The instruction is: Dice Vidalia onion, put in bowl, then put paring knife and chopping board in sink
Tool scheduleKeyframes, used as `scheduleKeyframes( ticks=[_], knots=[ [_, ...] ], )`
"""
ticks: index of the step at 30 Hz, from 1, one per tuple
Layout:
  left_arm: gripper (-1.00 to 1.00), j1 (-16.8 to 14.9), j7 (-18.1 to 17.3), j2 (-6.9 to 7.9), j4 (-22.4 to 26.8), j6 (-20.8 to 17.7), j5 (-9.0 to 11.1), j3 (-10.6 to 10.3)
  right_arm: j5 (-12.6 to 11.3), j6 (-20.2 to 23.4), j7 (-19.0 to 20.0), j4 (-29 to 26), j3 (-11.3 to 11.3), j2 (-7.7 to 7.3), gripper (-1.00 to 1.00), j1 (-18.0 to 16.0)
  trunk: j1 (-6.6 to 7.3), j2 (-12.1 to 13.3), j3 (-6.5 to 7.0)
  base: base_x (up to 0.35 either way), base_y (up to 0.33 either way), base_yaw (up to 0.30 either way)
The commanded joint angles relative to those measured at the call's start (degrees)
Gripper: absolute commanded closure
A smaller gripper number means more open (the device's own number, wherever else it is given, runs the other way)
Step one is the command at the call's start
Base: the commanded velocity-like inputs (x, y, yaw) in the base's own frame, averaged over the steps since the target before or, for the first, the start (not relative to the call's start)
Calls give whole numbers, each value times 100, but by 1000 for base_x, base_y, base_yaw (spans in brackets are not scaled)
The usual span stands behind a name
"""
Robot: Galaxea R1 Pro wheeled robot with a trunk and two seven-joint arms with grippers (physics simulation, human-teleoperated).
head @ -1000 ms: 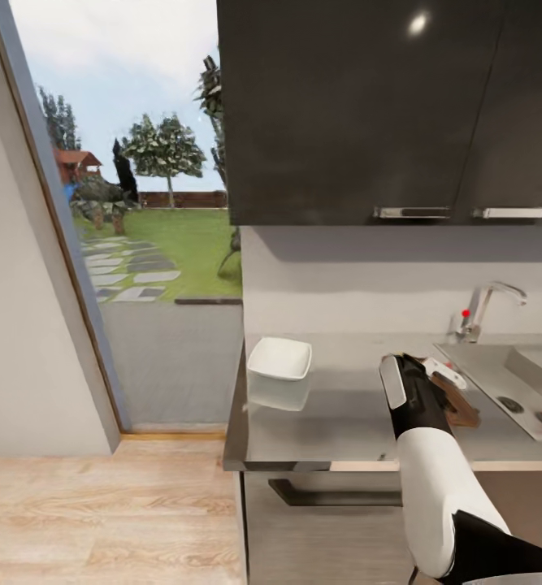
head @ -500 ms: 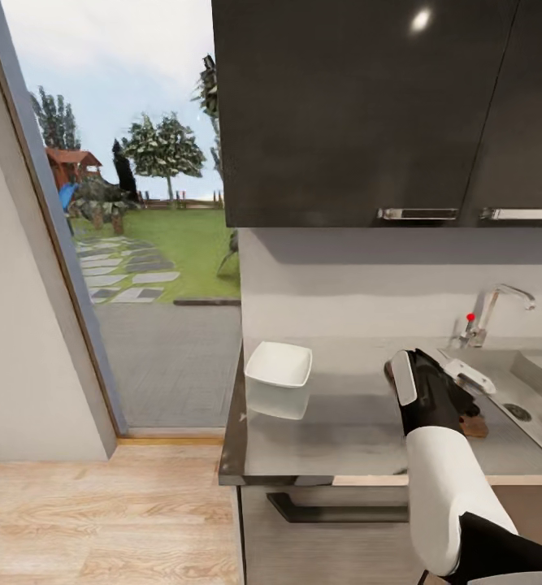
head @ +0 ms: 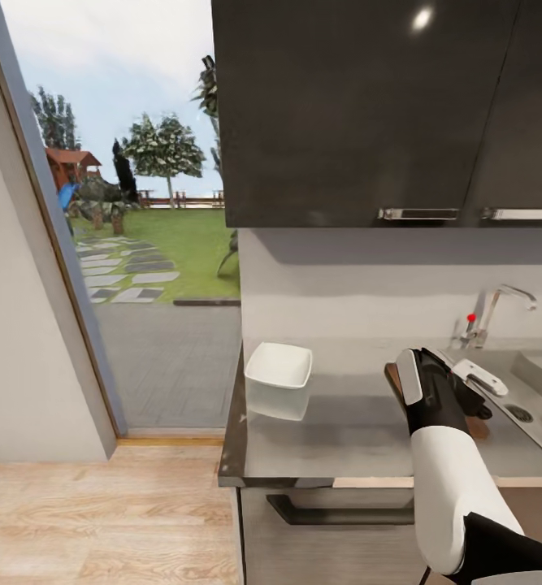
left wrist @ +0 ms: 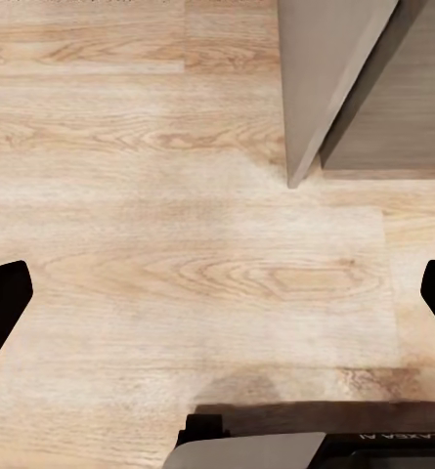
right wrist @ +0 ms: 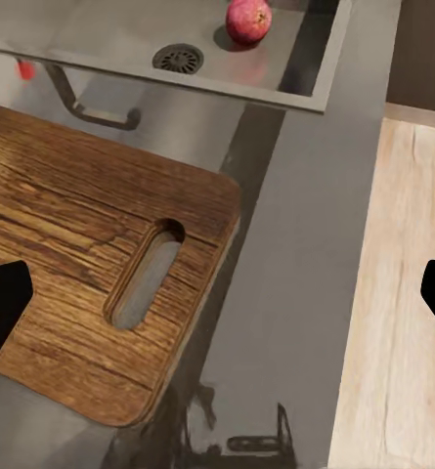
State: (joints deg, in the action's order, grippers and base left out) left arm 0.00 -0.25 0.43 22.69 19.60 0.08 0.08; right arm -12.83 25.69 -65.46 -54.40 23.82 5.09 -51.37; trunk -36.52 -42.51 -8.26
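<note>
The right gripper (right wrist: 217, 283) hangs over the countertop (head: 344, 431) with its jaws spread wide and nothing between them; below it lies the chopping board (right wrist: 90, 293), its handle slot toward the counter's front edge. The left gripper (left wrist: 217, 293) is also wide apart, above the wood floor (left wrist: 178, 244) by a cabinet corner. Farther back the white bowl (head: 279, 365) sits near the counter's left end. Beyond the board, the reddish onion (right wrist: 248, 19) rests in the sink (right wrist: 100, 49) beside the drain, toward the sink's front edge

both claws (right wrist: 217, 293) seemingly spread wide
</note>
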Motion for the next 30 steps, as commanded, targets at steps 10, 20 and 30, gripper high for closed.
scheduleKeyframes(
  ticks=[10,20,30],
  knots=[
    [-100,0,-2,1,3,9,1,1,-38,57,-22,-9,135,-6,-100,-5,-2,-6,-8,170,0,0],
    [-100,0,-2,-1,6,9,1,1,-28,59,-27,-9,391,-1,-100,-5,-2,-6,-8,17,0,0],
    [-100,0,7,0,6,9,-2,1,-14,59,-164,-9,602,0,-100,-5,-2,-6,-23,0,0,0]
  ],
)
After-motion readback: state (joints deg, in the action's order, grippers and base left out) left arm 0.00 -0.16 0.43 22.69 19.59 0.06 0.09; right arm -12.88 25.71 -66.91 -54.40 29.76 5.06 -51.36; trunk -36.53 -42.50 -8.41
